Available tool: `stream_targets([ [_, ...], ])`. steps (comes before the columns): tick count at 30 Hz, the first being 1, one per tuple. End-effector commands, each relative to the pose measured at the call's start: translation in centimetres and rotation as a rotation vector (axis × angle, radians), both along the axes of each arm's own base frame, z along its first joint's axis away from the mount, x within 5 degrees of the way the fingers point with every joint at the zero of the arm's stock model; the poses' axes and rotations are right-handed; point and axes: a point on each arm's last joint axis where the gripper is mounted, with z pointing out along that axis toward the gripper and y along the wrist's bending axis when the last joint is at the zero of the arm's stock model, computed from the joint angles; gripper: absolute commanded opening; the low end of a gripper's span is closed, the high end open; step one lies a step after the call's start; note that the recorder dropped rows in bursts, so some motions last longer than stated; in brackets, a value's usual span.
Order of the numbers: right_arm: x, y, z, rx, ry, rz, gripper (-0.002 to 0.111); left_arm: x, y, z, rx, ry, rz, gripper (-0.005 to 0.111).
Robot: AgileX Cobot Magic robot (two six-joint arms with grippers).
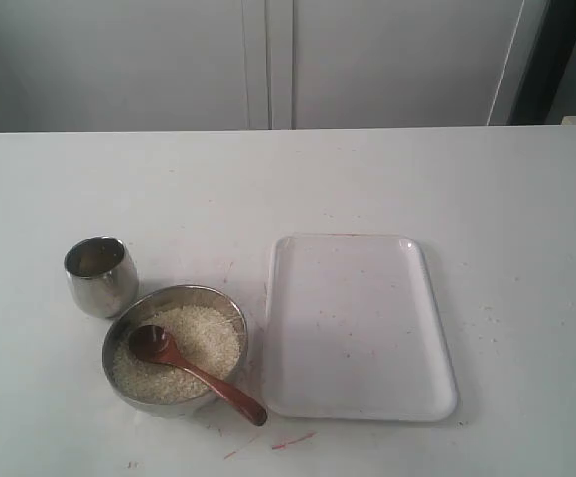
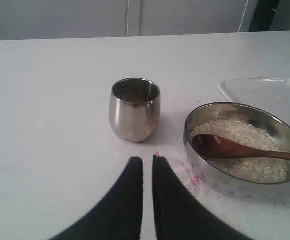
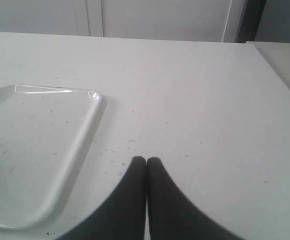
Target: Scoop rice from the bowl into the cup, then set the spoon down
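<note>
Exterior view: the spoon [image 1: 204, 378] rests in the bowl [image 1: 184, 290] of rice [image 1: 204, 333], handle over the near-right rim, cup [image 1: 100, 275] just left. Left fingers [image 2: 132, 175], nearly clenched and empty, point at the cup; right fingers [image 3: 135, 172] clenched beside the tray [image 1: 358, 328].

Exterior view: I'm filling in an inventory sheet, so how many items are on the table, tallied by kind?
Steel vessels: 2 (bowl, cup)
Wooden spoon: 1
White tray: 1
Heap of rice: 1
Total: 5
</note>
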Motion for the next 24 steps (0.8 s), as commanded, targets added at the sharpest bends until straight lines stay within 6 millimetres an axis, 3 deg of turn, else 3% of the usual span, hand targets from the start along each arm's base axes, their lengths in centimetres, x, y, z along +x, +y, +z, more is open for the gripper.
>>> stream_targets([
  [1,0.1,-0.1,0.2,-0.075,-0.036,0.002,0.000,0.0,0.0,0.2,-0.011,-0.007,-0.007,0.014],
  [4,0.2,-0.1,1.0,-0.131,-0.116,0.011,0.000,0.0,0.0,0.2,-0.011,-0.007,-0.007,0.014],
  [17,0.2,0.2,3.9,-0.090,-0.442,0.018,0.000,0.0,0.0,0.2,-0.011,-0.007,-0.007,0.014],
  [24,0.1,0.2,4.1,0.420,-0.489,0.004,0.000,0.0,0.0,0.2,-0.011,-0.007,-0.007,0.014],
])
